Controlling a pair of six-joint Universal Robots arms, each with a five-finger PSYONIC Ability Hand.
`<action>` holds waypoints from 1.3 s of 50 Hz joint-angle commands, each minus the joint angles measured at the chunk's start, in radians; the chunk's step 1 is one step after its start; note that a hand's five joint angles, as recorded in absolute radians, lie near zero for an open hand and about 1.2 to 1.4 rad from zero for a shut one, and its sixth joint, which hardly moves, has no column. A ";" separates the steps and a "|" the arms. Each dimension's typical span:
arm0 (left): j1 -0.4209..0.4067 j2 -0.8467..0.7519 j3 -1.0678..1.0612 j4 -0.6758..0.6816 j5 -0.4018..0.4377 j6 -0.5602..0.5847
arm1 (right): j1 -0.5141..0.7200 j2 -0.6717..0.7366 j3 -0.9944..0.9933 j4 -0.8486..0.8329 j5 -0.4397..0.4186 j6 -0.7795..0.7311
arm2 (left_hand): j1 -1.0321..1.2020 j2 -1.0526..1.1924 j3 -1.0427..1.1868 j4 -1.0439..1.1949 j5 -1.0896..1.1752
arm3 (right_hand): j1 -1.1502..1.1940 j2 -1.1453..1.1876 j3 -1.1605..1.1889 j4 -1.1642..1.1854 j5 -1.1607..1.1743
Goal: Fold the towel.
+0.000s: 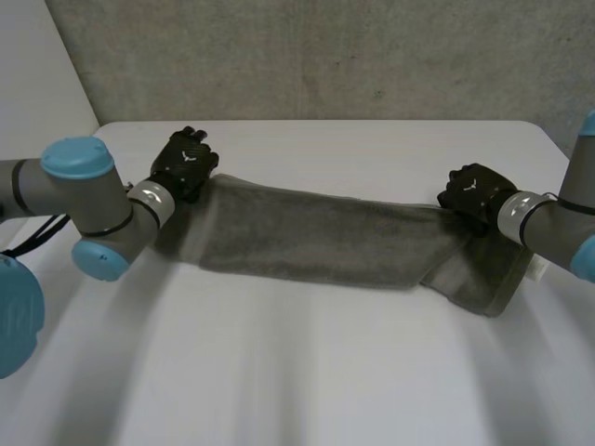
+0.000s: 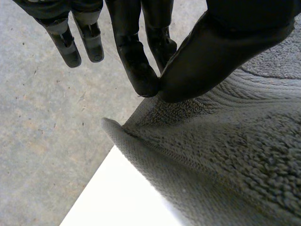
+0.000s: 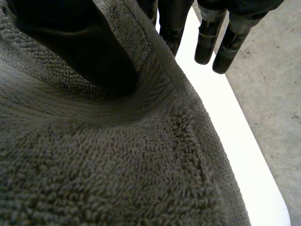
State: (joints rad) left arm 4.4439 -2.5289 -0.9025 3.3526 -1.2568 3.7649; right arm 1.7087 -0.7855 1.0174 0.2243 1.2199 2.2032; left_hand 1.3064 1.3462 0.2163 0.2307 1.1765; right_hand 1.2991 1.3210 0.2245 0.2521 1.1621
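1. White table [image 1: 297, 372] before a grey concrete wall [image 1: 325, 56]; one grey towel [image 1: 316, 242] stretches left to right across its far half, between two hands.
2. Left hand [image 1: 186, 163] pinches the towel's far left corner between thumb and fingertip.
3. Right hand [image 1: 474, 193] grips the far right edge, thumb on top. Cloth partly hides the fingers beneath.
4. Right arm [image 1: 558, 232] covers part of the towel's right end.

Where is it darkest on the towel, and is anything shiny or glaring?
Head view: no glare on the white table, and the towel looks dull. Right wrist view: the towel is darkest in the hollow under the thumb of the right hand, which pinches it. Left wrist view: the towel's side is shaded below where the left hand pinches it; the table beside it is bright.
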 commanded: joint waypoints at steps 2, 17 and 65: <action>-0.014 -0.039 0.040 0.057 -0.001 -0.002 | 0.000 0.031 -0.016 -0.085 -0.002 0.003 | 0.090 0.050 -0.042 -0.056 0.045 | 0.097 0.075 -0.050 -0.078 0.060; -0.035 -0.111 0.109 0.082 -0.001 0.035 | 0.002 0.094 -0.056 -0.209 0.000 0.006 | 0.090 0.050 -0.042 -0.056 0.045 | 0.097 0.075 -0.050 -0.078 0.060; -0.029 0.430 -0.473 0.226 -0.098 -0.123 | -0.021 -0.428 0.469 -0.171 0.092 0.283 | -1.049 -1.089 -0.042 -0.056 -1.094 | -1.125 -1.146 -0.050 -0.078 -1.162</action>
State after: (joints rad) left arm 4.3999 -2.1268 -1.3118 3.5860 -1.3564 3.7002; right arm 1.7082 -1.1789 1.3886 -0.0239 1.3197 2.4931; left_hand 0.2918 0.2521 0.2163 0.2307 0.0604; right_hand 0.2272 0.2469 0.2245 0.2522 0.0593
